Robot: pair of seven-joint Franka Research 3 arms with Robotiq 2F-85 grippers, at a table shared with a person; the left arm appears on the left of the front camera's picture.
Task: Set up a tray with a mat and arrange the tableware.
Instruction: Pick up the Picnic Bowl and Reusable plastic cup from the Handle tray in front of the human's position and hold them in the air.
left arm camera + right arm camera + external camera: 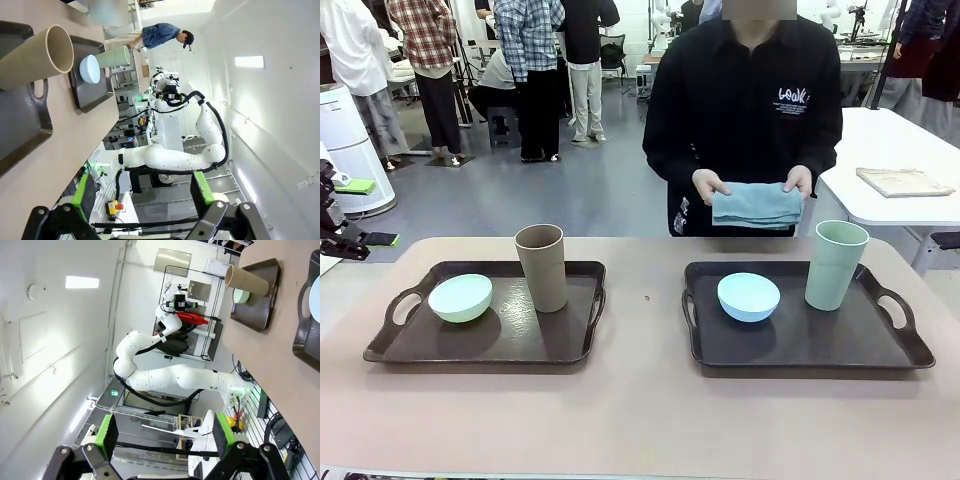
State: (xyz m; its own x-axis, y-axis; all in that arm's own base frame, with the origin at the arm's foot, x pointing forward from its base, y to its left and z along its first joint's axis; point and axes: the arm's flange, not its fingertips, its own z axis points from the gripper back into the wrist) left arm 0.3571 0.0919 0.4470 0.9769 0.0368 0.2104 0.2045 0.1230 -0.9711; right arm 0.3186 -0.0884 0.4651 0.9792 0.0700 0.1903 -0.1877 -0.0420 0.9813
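Both trays sat on the table with tableware on bare plastic: the pale green bowl (460, 297) and brown cup (541, 267) on the left tray (440, 345), and the light blue bowl (748, 296) and pale green cup (836, 264) on the right tray (820, 340). At upper centre the person held the folded mat (756, 205). My left fingers (201, 187) and right fingers (223, 432) stood open and empty. I judged the mat-laying and arranging not yet done.

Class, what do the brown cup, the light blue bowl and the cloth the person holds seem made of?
Tall tapered brown cup: probably matte plastic; even, dull surface without glare. Small round light blue bowl: likely the same; smooth, softly shaded. Folded grey-blue cloth: soft fabric; limp folds.
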